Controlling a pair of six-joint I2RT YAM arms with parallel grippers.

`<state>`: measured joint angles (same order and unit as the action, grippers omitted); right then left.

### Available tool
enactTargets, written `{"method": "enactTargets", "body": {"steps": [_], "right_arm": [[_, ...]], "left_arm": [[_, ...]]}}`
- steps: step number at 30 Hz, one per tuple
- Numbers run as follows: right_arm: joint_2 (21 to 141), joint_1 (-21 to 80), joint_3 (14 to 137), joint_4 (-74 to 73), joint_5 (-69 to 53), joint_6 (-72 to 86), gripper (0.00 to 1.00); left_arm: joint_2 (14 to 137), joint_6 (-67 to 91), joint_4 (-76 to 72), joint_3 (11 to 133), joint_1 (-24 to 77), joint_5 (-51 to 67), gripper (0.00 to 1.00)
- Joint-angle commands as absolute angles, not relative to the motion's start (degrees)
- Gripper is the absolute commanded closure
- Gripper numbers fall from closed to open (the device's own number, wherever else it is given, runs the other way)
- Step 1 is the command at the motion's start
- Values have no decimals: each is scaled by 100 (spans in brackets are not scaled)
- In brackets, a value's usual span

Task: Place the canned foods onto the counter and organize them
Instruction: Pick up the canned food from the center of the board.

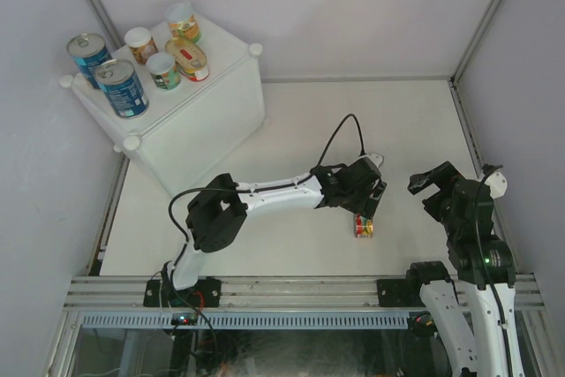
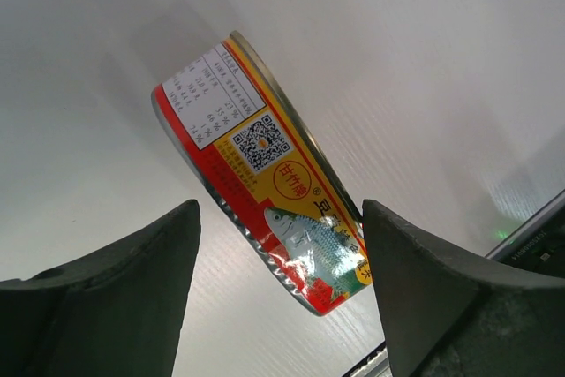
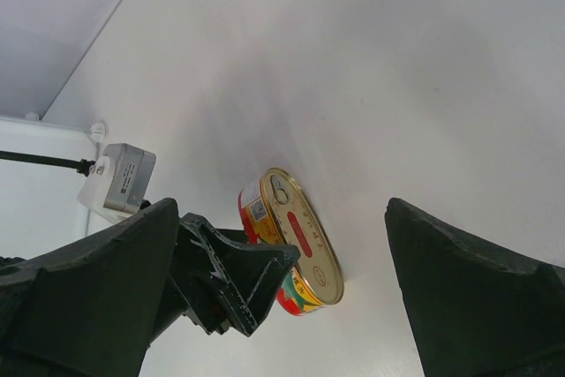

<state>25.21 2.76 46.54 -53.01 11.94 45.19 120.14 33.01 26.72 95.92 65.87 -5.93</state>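
Dark fingers (image 2: 124, 297) of the left gripper (image 2: 278, 209) are seen closest, filling the near corners of the left wrist view and set well apart. Between and beyond them an oval red-and-yellow tin (image 2: 265, 174) is stood on its edge on the white table (image 2: 441, 59). Its labelled side, with a fish picture, a QR code and a white printed panel, is turned to that camera. A gap is visible between the tin and the left finger only; nothing is clamped.

From above, the left arm (image 1: 265, 193) is stretched rightward across the near part of the table. Its gripper is held over the tin, which sits right of centre, near the near edge.

Right gripper (image 3: 282, 209): jaws spread wide, nothing held, raised at the right side of the table. In its wrist view the tin's gold lid with a pull ring is shown. One finger of the left gripper is seen just beside the tin's left side; contact cannot be told there.

Counter (image 1: 212, 103): a white box with round corner knobs (image 1: 255, 49), placed at the far left. On its top:
- Two tall blue-labelled cans (image 1: 122, 87) are stood upright along the left side.
- Three small round cans (image 1: 140, 43) are stood to their right.
- A second oval tin (image 1: 187, 58) is laid flat just beside the small cans.
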Motion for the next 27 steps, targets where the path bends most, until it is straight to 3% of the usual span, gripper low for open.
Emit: {"method": "enactTargets", "body": {"steps": [1,27], "right_arm": [[2591,306,4809,-5189,1211,4543,0],[2698,378,4830,-5130,1250,4500,0]], "left_arm": [[12133,3317,2544,9880,6642,-854,22],[12291,2923,3042,10041,6637,-1115,25]]}}
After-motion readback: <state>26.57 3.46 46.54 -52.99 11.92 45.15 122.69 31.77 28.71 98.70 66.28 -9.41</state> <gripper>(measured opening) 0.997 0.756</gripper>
